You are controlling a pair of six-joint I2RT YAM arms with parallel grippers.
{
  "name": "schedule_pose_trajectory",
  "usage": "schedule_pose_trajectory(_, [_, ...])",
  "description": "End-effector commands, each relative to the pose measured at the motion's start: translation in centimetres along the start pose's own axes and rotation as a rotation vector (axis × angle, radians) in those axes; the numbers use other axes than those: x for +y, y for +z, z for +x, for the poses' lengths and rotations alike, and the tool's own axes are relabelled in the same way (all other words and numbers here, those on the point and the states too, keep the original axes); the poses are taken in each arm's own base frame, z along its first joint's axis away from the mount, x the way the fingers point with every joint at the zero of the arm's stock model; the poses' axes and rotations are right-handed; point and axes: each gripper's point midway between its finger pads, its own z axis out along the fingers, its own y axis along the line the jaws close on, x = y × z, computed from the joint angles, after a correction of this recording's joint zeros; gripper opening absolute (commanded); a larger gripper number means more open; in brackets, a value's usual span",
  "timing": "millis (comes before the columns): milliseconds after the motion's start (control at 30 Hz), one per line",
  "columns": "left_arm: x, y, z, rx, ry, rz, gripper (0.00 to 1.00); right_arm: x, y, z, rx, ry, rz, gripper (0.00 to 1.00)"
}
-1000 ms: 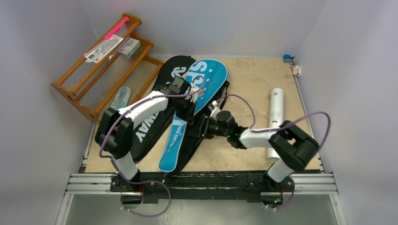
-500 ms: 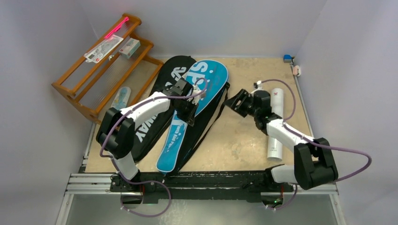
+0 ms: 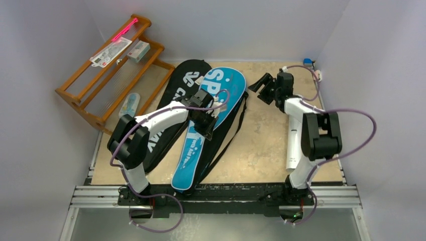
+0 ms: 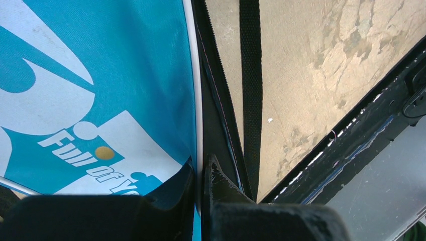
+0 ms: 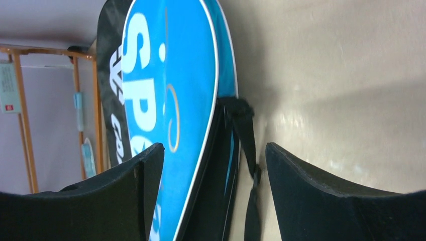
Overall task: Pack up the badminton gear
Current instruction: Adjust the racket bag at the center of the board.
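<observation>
table (image 3: pixel 261 145) | on it: black cover (image 3: pixel 183 75), blue cover (image 3: pixel 223 85), white tube (image 3: pixel 292 150), wooden rack (image 3: pixel 70 96)

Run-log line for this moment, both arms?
left gripper: shut on blue cover edge | right gripper: open, empty | white tube: lying loose, unpacked

Plain white walls (image 3: pixel 226 25); wooden rack (image 3: pixel 80 107) back-left; tan tabletop (image 3: pixel 266 145).

Wooden rack (image 3: pixel 72 95) holds small packaged items (image 3: pixel 111 50)
</observation>
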Motion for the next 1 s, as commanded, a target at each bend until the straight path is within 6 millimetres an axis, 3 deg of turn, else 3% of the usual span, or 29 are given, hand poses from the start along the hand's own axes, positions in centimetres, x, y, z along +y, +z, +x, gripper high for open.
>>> schedule_pose_trajectory(0, [-1.1, -0.1, -0.5, -0.006, 0.034, 0.044, 0.0, 1.8, 3.0, -2.5, 0.007, -0.085, -0.053, 0.75])
schedule_pose_trajectory(200, [-1.1, 0.2, -0.3, 0.004, 0.033, 0.05, 0.0, 1.0, 7.8, -1.8, 0.103, -0.085, -0.086, 0.73])
schedule_pose_trajectory(367, [-1.1, 0.4, -0.2, 0.014, 0.031, 0.054, 0.0, 0.2, 9.5, -1.6, 0.117, -0.081, -0.086, 0.71])
schedule_pose_trajectory(467, [-1.1, 0.5, -0.1, 0.019, 0.032, 0.06, 0.0, 0.5, 9.8, -1.6, 0.127, -0.081, -0.106, 0.59])
schedule_pose_trajectory(567, [-1.3, 0.7, 0.1, 0.024, 0.036, 0.071, 0.0, 1.6, 8.8, -1.2, 0.153, -0.076, -0.148, 0.39])
schedule_pose_trajectory(733, [-1.5, 1.0, 0.3, 0.035, 0.045, 0.078, 0.02, 3.7, 5.7, -2.6, 0.107, -0.082, -0.166, 0.01])
schedule_pose_trajectory(833, [-1.4, 0.5, -0.2, 0.015, 0.061, 0.052, 0.07, 4.2, 3.3, -3.4, 0.078, -0.057, -0.174, 0.0])
schedule_pose_trajectory(967, [-0.7, -1.1, -1.5, -0.071, 0.098, -0.039, 0.28, 4.6, -0.8, -4.1, 0.03, -0.025, -0.164, 0.0])
